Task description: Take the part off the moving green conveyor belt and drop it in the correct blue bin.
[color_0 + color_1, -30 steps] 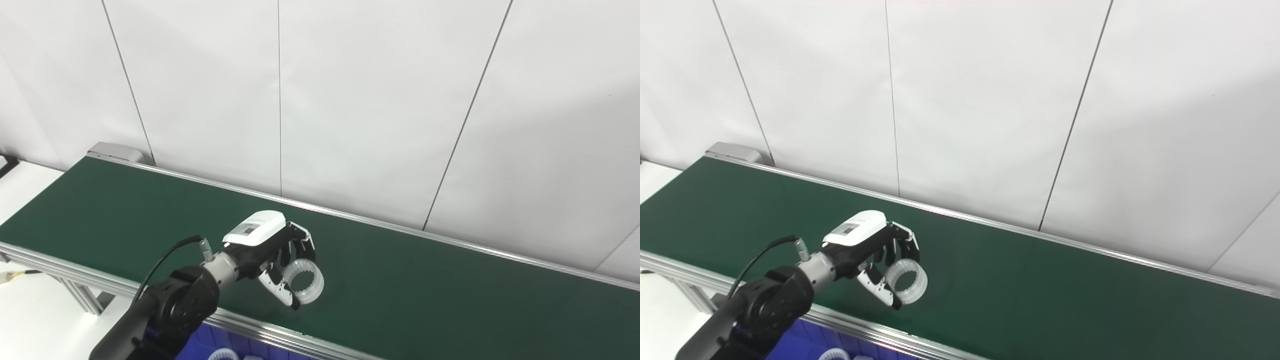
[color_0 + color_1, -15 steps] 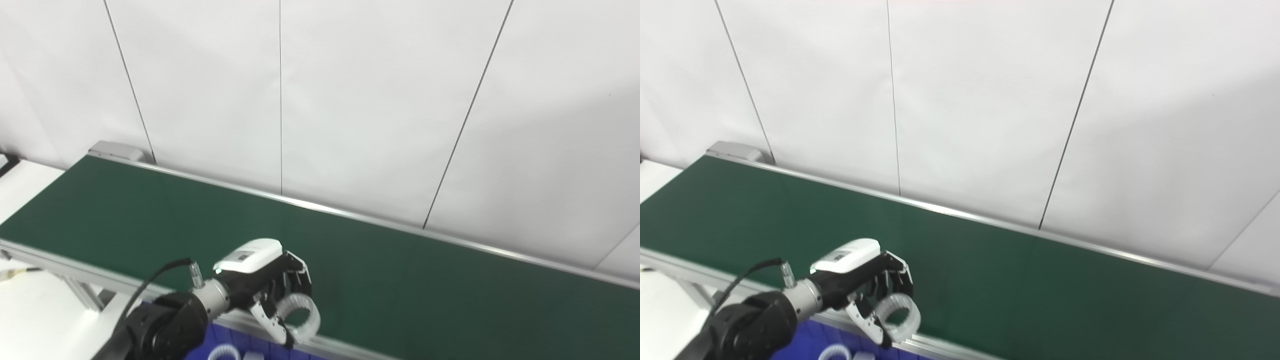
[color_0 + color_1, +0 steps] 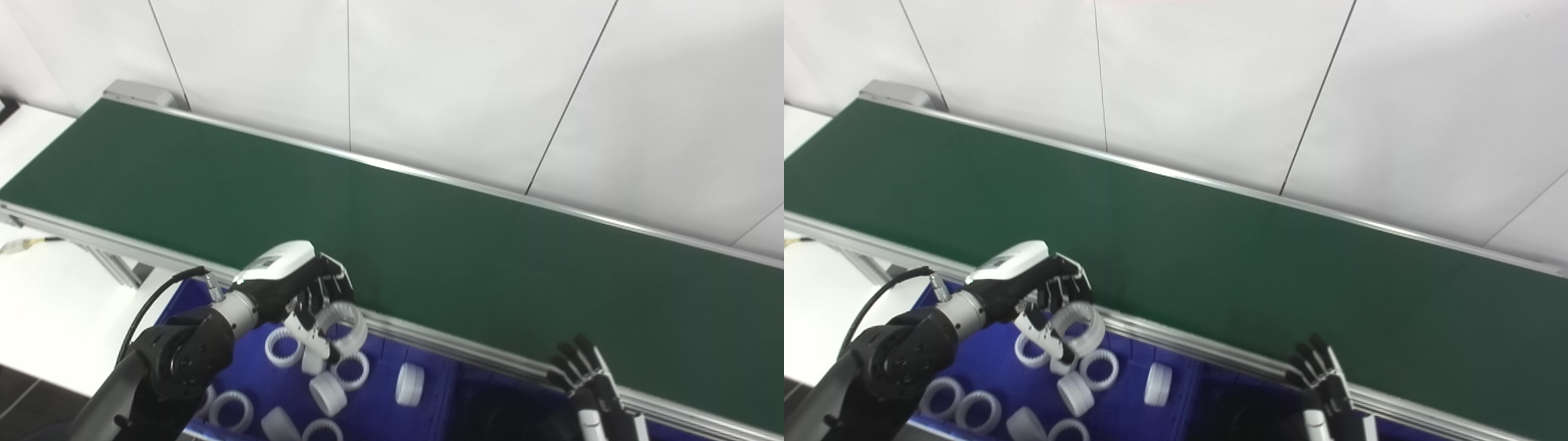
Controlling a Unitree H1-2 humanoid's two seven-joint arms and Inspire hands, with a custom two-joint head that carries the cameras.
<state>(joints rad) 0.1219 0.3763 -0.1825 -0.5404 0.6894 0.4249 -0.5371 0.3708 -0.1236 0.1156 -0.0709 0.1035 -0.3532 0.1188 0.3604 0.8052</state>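
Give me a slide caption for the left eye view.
Left hand holds a white ring above the blue bin of rings.

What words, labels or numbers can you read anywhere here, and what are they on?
No text here is legible.
Left hand: a small dark label on its white back cover, too blurred to read.
White ring it holds, rings in the blue bin, green conveyor belt, right hand: no markings visible.
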